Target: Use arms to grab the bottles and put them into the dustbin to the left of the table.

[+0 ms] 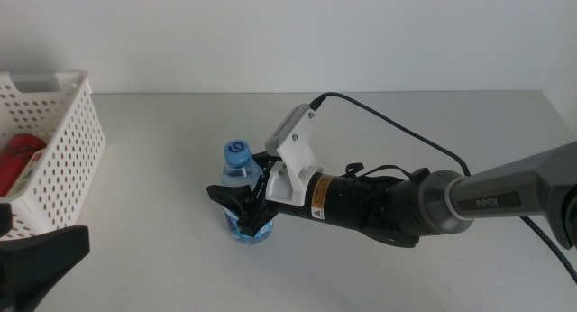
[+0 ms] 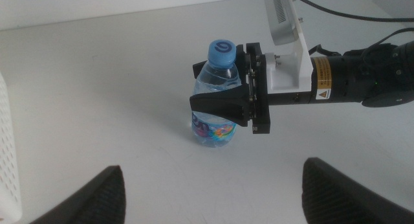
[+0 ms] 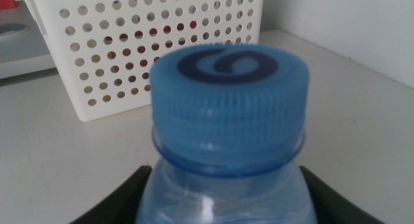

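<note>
The small clear water bottle [image 1: 237, 172] with a blue cap stands upright on the grey table [image 1: 406, 132]. My right gripper [image 1: 245, 188] reaches in from the right and is shut on its body, one jaw on each side. The left wrist view shows the bottle [image 2: 217, 75] held in the right gripper [image 2: 210, 88]. The right wrist view shows its cap [image 3: 226, 88] close up. The white perforated dustbin [image 1: 63, 150] stands at the left with the red can [image 1: 20, 159] lying inside. My left gripper [image 1: 18, 240] waits open at the bottom left. The yellow-liquid bottle is out of view.
The dustbin [image 3: 155, 49] stands beyond the bottle in the right wrist view, with red showing through its holes. A black cable [image 1: 397, 123] arcs over the right arm. Bare tabletop lies between the bottle and the dustbin.
</note>
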`<state>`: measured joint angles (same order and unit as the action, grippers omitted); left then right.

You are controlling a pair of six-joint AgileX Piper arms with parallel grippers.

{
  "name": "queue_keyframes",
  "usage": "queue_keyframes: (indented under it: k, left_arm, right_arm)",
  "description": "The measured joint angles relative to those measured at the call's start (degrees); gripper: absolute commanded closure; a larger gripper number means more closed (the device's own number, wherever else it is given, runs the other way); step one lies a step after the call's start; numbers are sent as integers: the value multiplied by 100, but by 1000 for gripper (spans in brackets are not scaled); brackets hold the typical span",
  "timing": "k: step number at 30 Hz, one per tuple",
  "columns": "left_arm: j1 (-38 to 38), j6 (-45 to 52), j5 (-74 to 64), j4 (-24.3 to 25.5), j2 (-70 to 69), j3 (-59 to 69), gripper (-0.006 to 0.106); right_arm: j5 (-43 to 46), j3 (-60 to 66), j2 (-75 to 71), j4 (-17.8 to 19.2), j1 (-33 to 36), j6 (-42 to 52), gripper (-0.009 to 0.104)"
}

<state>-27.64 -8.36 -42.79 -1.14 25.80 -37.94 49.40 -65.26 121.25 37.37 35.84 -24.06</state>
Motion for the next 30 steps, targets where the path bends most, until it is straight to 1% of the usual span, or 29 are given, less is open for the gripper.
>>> queue_keyframes:
  k: [2, 6, 8, 10, 12, 16, 21, 30]
  left_arm:
    - [0, 0, 0, 0, 0, 0, 7]
    - [0, 0, 0, 0, 0, 0, 7]
    - [0, 0, 0, 0, 0, 0, 7]
    - [0, 0, 0, 0, 0, 0, 7]
    - [0, 0, 0, 0, 0, 0, 7]
    - [0, 0, 0, 0, 0, 0, 7]
    - [0, 0, 0, 0, 0, 0, 7]
    - [0, 0, 0, 0, 0, 0, 7]
  right_arm:
    - [0, 0, 0, 26, 0, 0, 63]
    - [0, -6, 0, 109, 0, -24, 36]
    - [14, -6, -7, 182, 0, -51, 26]
    - [-55, -6, -86, 327, 6, -66, 20]
    - [-265, -6, -265, 474, 17, -97, 18]
    - [-759, -6, -782, 826, 28, -374, 21]
    - [-1222, -6, -1503, 1677, 28, -1295, 25]
    - [-1939, 0, -3122, 3096, 28, -2716, 25]
